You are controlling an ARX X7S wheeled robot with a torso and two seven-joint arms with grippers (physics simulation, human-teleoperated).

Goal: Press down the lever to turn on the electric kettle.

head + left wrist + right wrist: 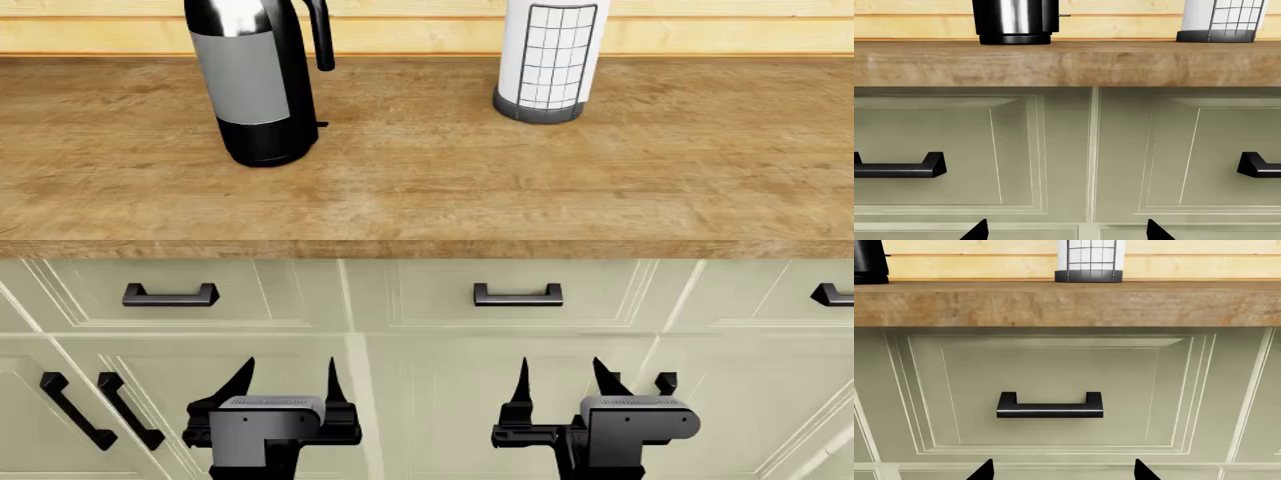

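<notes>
- Table (441,190) carries the kettle (254,85) far above and beyond both tools, which hang low in front of the drawers (521,295); the reach has not begun.
- Kettle stands nearest the left tool (284,395), up and slightly to its left, well apart; I judge that arm the natural one to lift over the table edge.
- Right tool (558,395) sits below the holder (545,60), farther from the kettle; both tools have their fingers spread and grip nothing.
- Lever (322,124) is a tiny tab at the kettle's base, on the side facing the holder; come down on it from straight above with one fingertip, clear of the handle (320,35) overhead, pressing gently so the tall kettle does not tip.
- Head view shows the kettle, its top cut off, and both tools; left wrist view shows only its lower body with a small tab (1064,15) at the side; right wrist view catches merely a kettle edge (869,262) and the lever tab.
</notes>
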